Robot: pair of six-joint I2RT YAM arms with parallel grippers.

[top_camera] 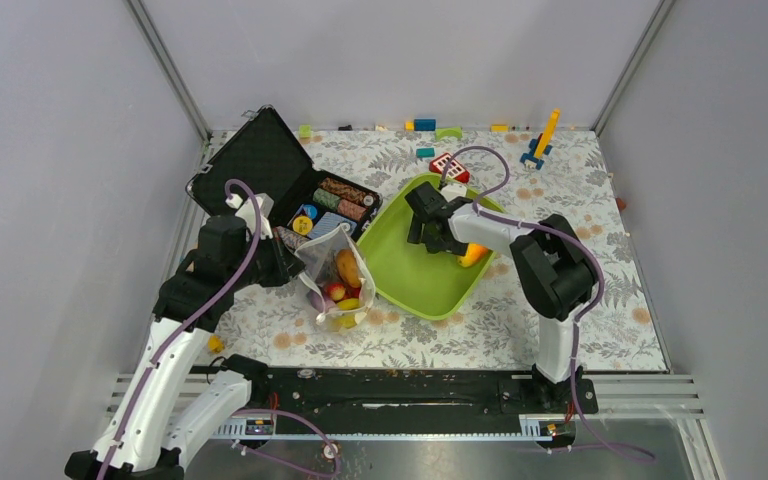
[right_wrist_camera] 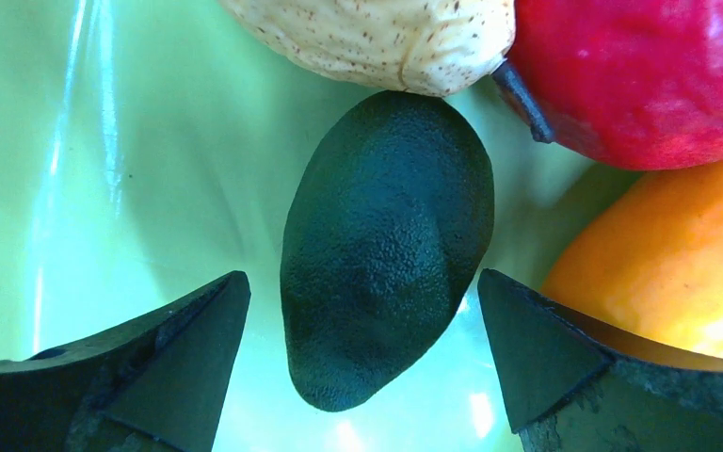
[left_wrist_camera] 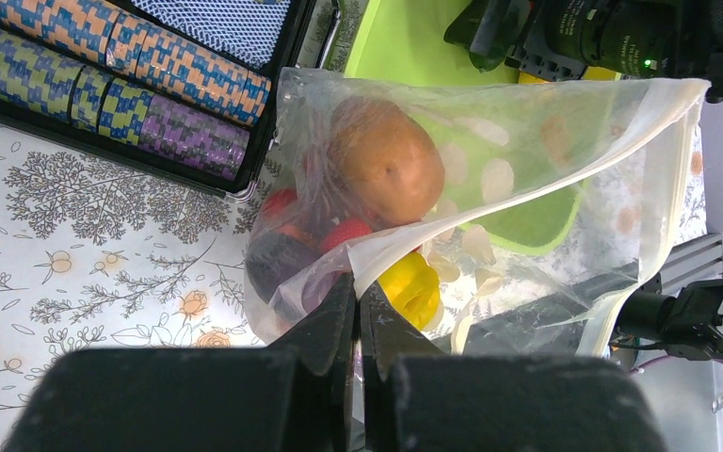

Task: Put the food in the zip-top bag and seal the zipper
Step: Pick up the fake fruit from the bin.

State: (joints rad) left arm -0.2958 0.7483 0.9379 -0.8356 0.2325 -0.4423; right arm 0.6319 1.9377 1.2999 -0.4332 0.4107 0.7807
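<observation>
Top external: floral table (top_camera: 580, 290), grey walls (top_camera: 380, 60); left pincer (left_wrist_camera: 358, 294) clamps zip-top bag (left_wrist_camera: 565, 188), right pincer (right_wrist_camera: 362, 281) spread astride avocado (right_wrist_camera: 386, 226).

Colours noted: avocado (right_wrist_camera: 386, 245) dark green, pebbled; apple (right_wrist_camera: 640, 75) red; mango (right_wrist_camera: 678, 254) orange; tray (top_camera: 405, 275) lime-green; zip-top bag (left_wrist_camera: 546, 169) clear, white dots; poker chips (left_wrist_camera: 104, 75) blue-orange and purple, stepped stripes; table cover (left_wrist_camera: 75, 217) white, grey leaf print, orange blossoms.
</observation>
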